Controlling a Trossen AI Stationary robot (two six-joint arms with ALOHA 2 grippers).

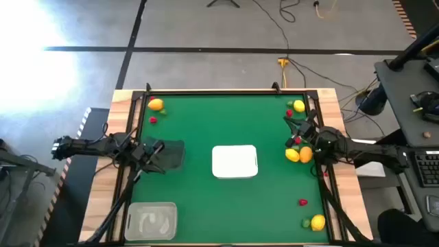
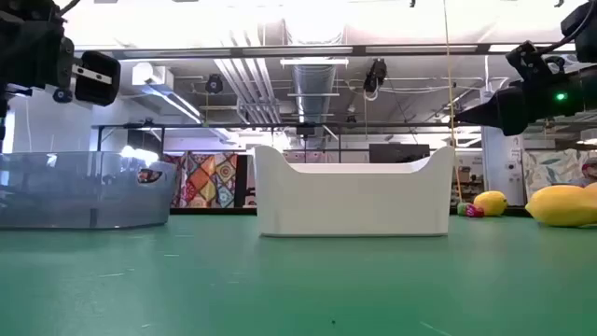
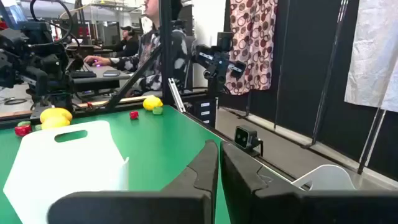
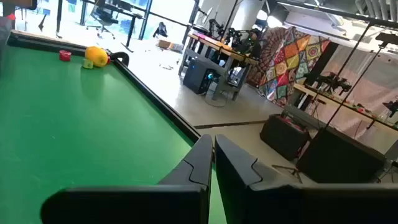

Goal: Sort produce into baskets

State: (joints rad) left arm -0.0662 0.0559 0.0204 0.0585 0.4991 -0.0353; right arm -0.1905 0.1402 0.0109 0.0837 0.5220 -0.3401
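Produce is lying at the table's right edge; right gripper (fingers pressed together, empty) is needing to spread first.

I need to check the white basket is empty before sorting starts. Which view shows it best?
The high view: it looks straight down into the white basket, showing nothing inside. The low view gives only its side wall; the left wrist view shows it near the picture's edge, cut off; the right wrist view misses it.

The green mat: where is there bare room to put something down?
Bare: the wide strip between the white tub and the far rim, and between the clear tub and the near right fruit. Crowded: the right edge, with lemons under the right claw.
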